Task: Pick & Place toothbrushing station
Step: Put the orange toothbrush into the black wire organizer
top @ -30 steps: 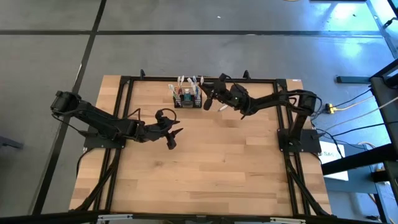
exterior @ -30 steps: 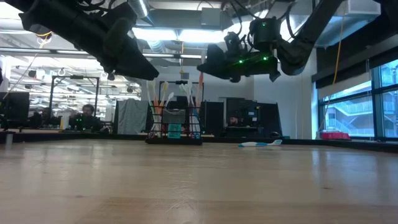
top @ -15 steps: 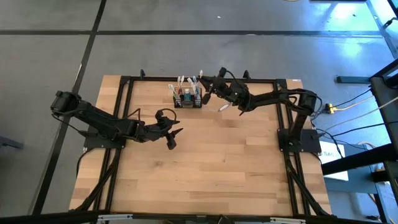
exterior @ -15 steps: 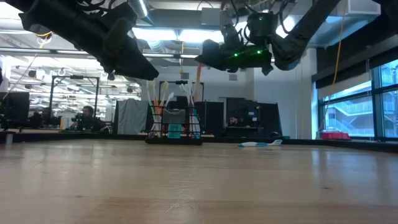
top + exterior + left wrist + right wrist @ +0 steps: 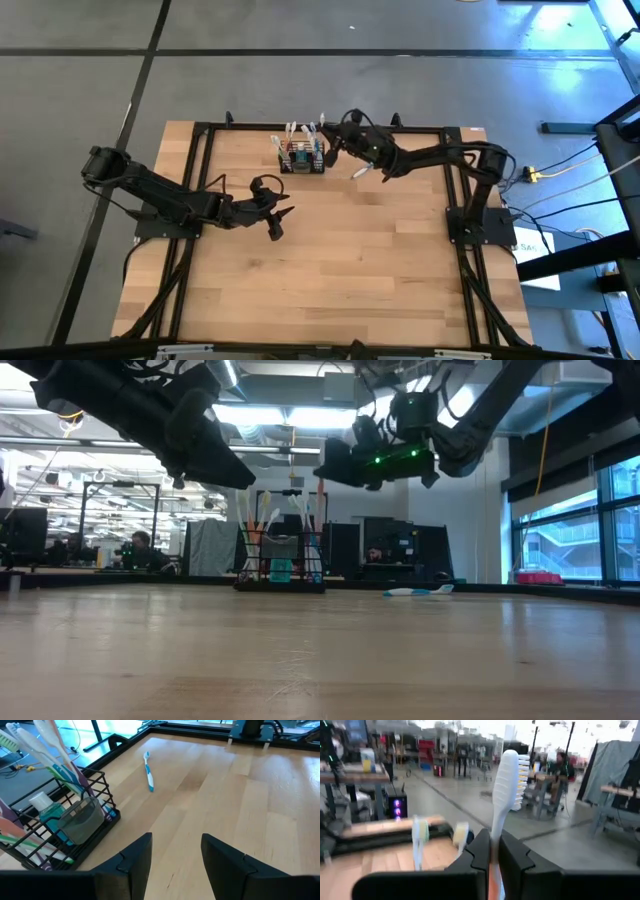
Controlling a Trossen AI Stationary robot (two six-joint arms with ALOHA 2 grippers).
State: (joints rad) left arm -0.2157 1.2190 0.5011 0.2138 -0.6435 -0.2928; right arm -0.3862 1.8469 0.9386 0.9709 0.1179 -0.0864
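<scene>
The toothbrushing station (image 5: 302,159) is a black wire-mesh basket standing on its base at the table's far middle. It holds several toothbrushes and a teal tube, and shows in the low view (image 5: 280,566) and the left wrist view (image 5: 65,827). My right gripper (image 5: 336,141) is just right of the basket, above it, shut on an orange-and-white toothbrush (image 5: 320,500). My left gripper (image 5: 281,216) hangs open and empty over the middle of the table, nearer than the basket, and also shows in its wrist view (image 5: 175,855). My right gripper pinches the toothbrush between its two fingers (image 5: 481,851), on the handle just below the neck (image 5: 495,836). The fingers come roughly level from the table's right, across the brush. The brush stands upright, white head (image 5: 509,772) up, orange handle (image 5: 320,510) hanging at the basket's right end.
A blue-and-white toothbrush (image 5: 360,172) lies flat on the table right of the basket, seen also in the low view (image 5: 415,591) and the left wrist view (image 5: 148,770). A black frame (image 5: 205,130) runs round the table. Bare wood spreads toward the near edge.
My right gripper has moved toward the table's left and far edge, up to the basket's right end, carrying the toothbrush upright. My left gripper has kept still.
</scene>
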